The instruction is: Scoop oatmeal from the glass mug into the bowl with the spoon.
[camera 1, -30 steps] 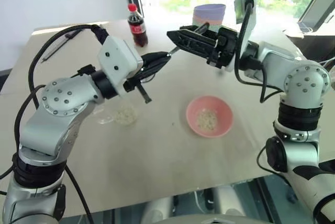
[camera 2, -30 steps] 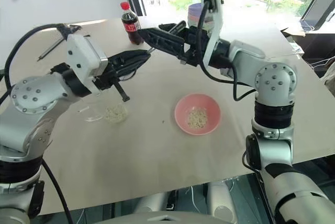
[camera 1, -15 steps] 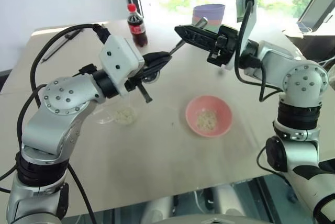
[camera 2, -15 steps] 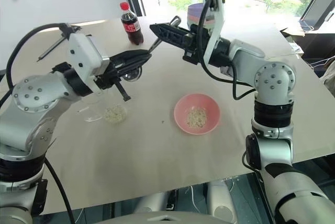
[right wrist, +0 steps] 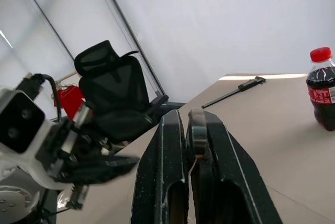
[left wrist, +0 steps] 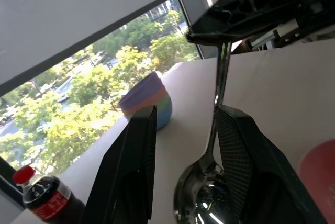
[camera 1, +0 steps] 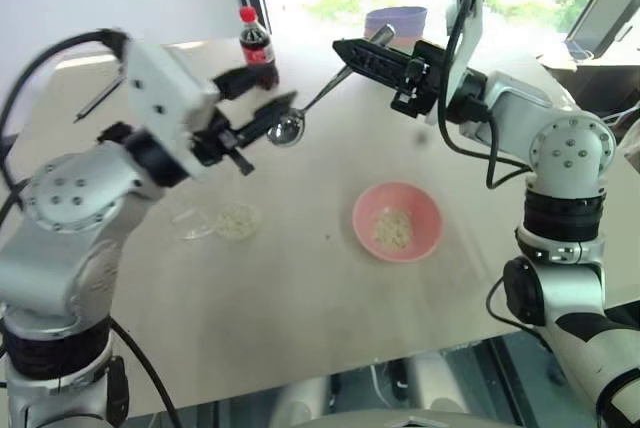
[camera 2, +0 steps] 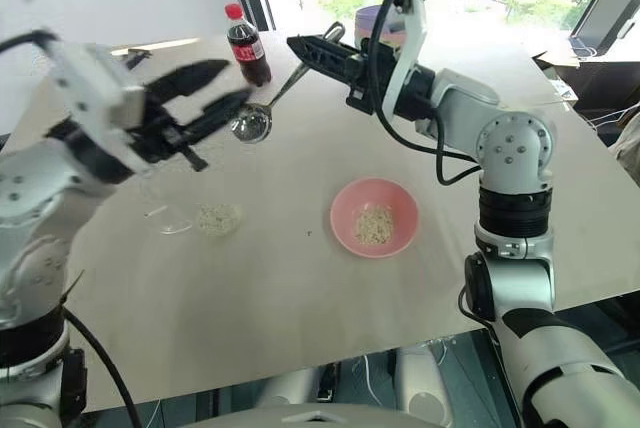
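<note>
The spoon (camera 2: 268, 103) was held by its handle in the right gripper (camera 2: 305, 48), whose fingers were pressed together on it. Its bowl hung just outside the parted fingers of the left gripper (camera 2: 222, 84), probably so that it could be passed from one gripper to the other. Below the left gripper stood the glass mug (camera 2: 172, 209) with the oatmeal (camera 2: 216, 217) in it, and below the right gripper the bowl (camera 2: 374, 218). A beige table (camera 2: 300, 298) by a bright window carried everything.
</note>
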